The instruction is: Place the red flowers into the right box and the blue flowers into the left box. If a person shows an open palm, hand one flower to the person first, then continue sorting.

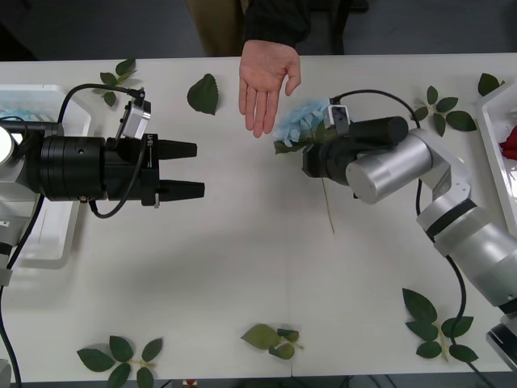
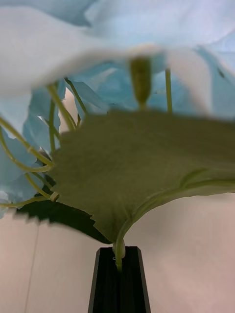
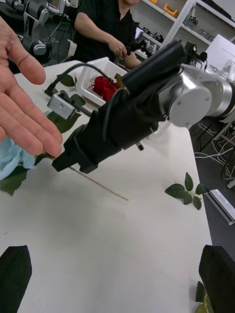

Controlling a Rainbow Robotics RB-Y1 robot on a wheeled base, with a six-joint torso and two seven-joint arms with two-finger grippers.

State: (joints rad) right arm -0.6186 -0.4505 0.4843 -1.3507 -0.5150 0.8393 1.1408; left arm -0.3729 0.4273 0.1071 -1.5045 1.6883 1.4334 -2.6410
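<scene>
An open palm [image 1: 268, 83] reaches over the table's far edge as my right gripper [image 1: 311, 159] lifts a blue flower [image 1: 300, 121] toward it, fingers clamped on the stem just under a broad leaf, the bloom just beside the fingertips. The handover is not yet made, as I judge it; sorting must wait until the person takes it. Red flowers [image 3: 104, 86] already lie in the right box [image 1: 494, 121], and something pale blue shows in the left box [image 1: 48, 105], so both bins have seen some work. My left gripper [image 1: 190, 170] hangs idle over the table's left side, fingers apart and empty. Loose leaf sprigs [image 1: 428, 319] dot the white table [image 1: 242, 267]; none lies between flower and hand.
</scene>
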